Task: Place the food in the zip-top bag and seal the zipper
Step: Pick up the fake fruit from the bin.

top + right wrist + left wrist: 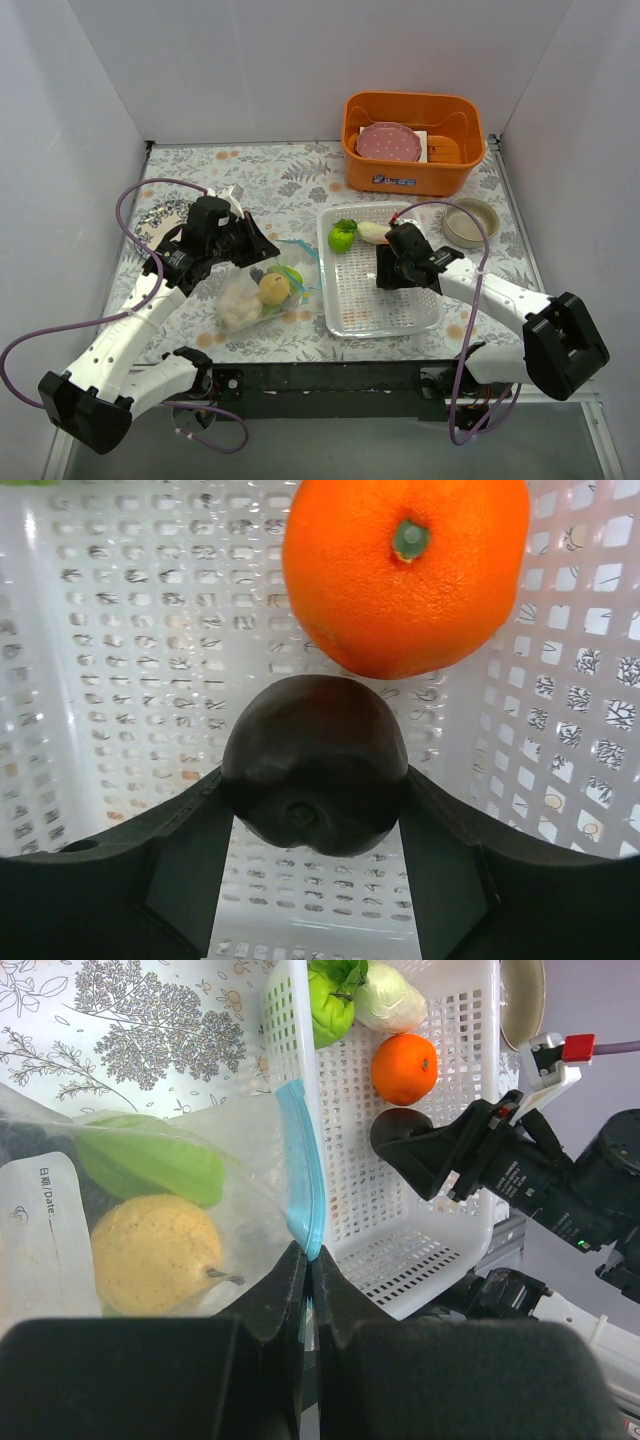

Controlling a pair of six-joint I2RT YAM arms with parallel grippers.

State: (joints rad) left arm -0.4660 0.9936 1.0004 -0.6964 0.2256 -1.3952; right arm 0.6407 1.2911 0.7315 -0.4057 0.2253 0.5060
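The clear zip-top bag lies left of the tray and holds a yellow pear, a green piece and a pale piece. My left gripper is shut on the bag's light blue zipper, pinching one end of the strip. My right gripper is inside the white perforated tray, shut on a dark plum. An orange lies just beyond the plum. A green pepper and a white-green cabbage lie at the tray's far end.
An orange basket with a pink plate stands at the back right. A small beige bowl sits right of the tray. White walls close in the floral tabletop on three sides.
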